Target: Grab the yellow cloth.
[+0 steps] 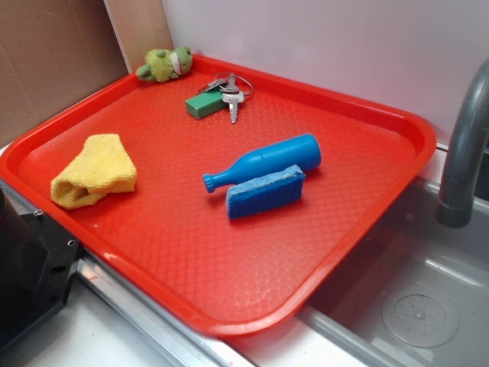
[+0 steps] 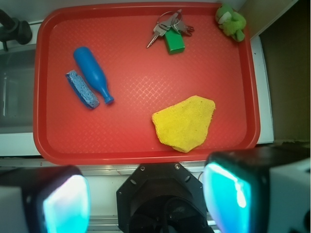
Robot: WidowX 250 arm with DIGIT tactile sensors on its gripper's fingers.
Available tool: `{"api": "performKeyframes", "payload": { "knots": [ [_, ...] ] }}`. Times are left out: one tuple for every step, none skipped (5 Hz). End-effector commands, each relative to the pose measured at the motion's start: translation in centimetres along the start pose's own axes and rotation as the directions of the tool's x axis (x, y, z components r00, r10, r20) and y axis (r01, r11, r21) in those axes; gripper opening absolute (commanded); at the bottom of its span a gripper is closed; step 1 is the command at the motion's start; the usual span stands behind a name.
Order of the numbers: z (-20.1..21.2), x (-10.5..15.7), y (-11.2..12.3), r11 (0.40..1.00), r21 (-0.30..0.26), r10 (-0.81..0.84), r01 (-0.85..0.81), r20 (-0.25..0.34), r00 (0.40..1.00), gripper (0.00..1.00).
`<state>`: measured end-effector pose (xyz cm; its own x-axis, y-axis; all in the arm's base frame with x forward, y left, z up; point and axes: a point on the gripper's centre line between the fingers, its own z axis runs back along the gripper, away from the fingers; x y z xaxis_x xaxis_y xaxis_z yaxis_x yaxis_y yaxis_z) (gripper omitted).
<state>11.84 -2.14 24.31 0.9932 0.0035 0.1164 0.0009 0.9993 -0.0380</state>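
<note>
Yellow cloth point(image 2: 184, 122) near red tray point(image 2: 141, 150) rim | claw point(image 2: 148, 196) released, apart, above

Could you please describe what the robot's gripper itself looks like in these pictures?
In the wrist view the gripper shows two broad, blocky fingers with glossy pads that glow cyan, framed in dark and pale grey casing. Between them sits a black mounting plate with small screws. In the exterior view only a black, boxy part of the robot shows at the lower left.
</note>
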Motion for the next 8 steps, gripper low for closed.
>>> {"api": "performKeyframes", "payload": {
  "knots": [
    [0.0,0.0,0.0,1.0,0.0,0.0,0.0,0.0,1.0,1.0],
    [-5.0,1.9,3.4,1.0,0.017,-0.026,0.026,-0.006,1.0,1.0],
    [-9.6,3.4,5.7,0.999,0.033,-0.025,0.025,-0.004,1.0,1.0],
    [-13.7,4.3,6.7,0.996,0.046,-0.075,0.076,-0.032,0.997,1.0],
    [-17.5,3.2,6.9,0.989,0.064,-0.125,0.132,-0.095,0.988,1.0],
    [-20.0,2.2,6.1,0.988,0.002,-0.154,0.155,-0.115,0.981,1.0],
    [-21.0,1.3,5.0,0.982,0.013,-0.187,0.191,-0.143,0.972,1.0],
    [-22.1,0.6,6.3,0.988,0.012,-0.151,0.155,-0.172,0.973,1.0]
  ]
}}
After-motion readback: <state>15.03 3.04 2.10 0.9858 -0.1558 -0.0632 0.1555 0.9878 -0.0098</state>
